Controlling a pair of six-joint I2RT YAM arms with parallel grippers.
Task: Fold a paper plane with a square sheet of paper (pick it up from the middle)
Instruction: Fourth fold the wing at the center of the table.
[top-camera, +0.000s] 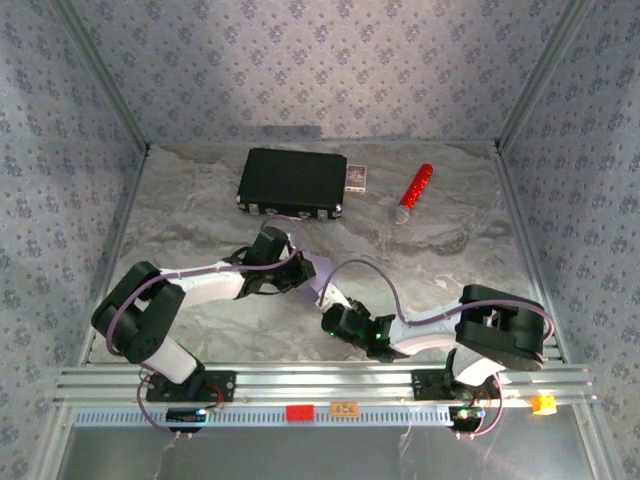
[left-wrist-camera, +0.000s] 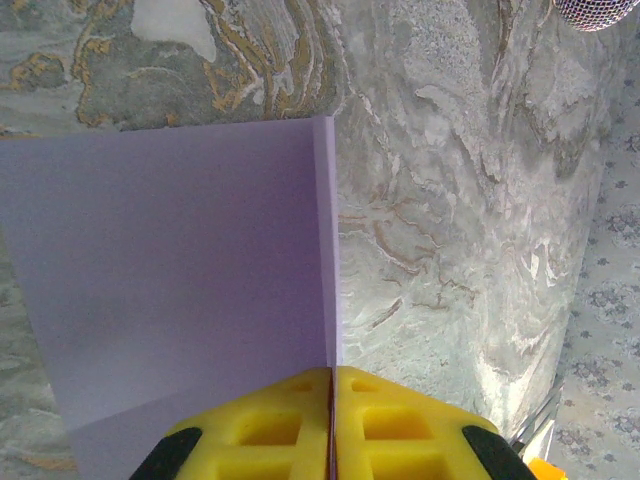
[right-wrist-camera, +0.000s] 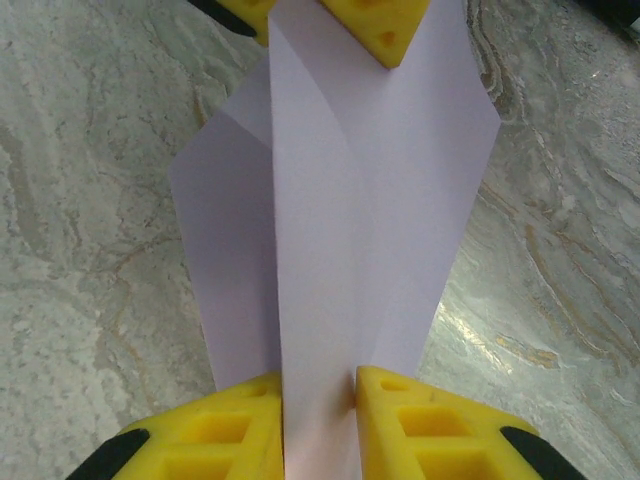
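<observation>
Mid-frame over marbled desk (top-camera: 200, 200): left claw (left-wrist-camera: 332, 385) clamped on folded lilac paper sheet (right-wrist-camera: 340, 210); right claw (right-wrist-camera: 318, 385) part open around opposite end.

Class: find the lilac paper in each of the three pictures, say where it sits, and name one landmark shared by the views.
Top external: the lilac paper is a sliver at centre, between the two wrists.
Left wrist: it fills the left half, pinched in shut yellow jaws.
Right wrist: folded, down the middle, between the yellow jaws.
Shared landmark: the marbled tabletop.
</observation>
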